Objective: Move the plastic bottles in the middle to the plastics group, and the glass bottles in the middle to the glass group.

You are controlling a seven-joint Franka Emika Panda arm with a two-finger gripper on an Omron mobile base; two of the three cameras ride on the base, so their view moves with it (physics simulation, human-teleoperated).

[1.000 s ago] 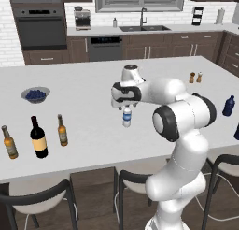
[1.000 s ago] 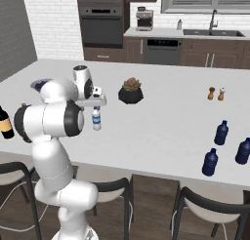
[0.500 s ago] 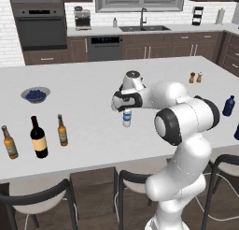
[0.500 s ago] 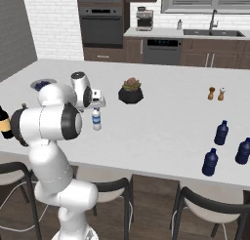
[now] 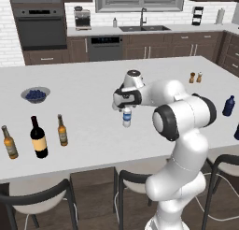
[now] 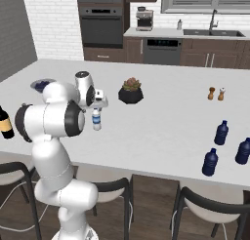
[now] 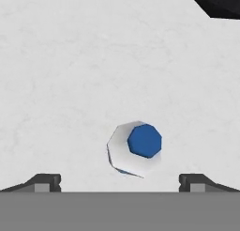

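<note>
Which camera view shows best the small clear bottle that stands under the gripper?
The left base view: the clear bottle stands upright on the counter, body and label visible, below the gripper. The right base view shows it about as large, beside the arm. The hand view sees just its top from above.

- A home kitchen, rendered.
- Built-in wall oven (image 5: 38, 27), sink with faucet (image 5: 142, 24), dark cabinets (image 5: 158, 49).
- White island counter (image 5: 88, 91) with stools (image 5: 135, 187).
- White brick wall (image 6: 53, 19).
</note>
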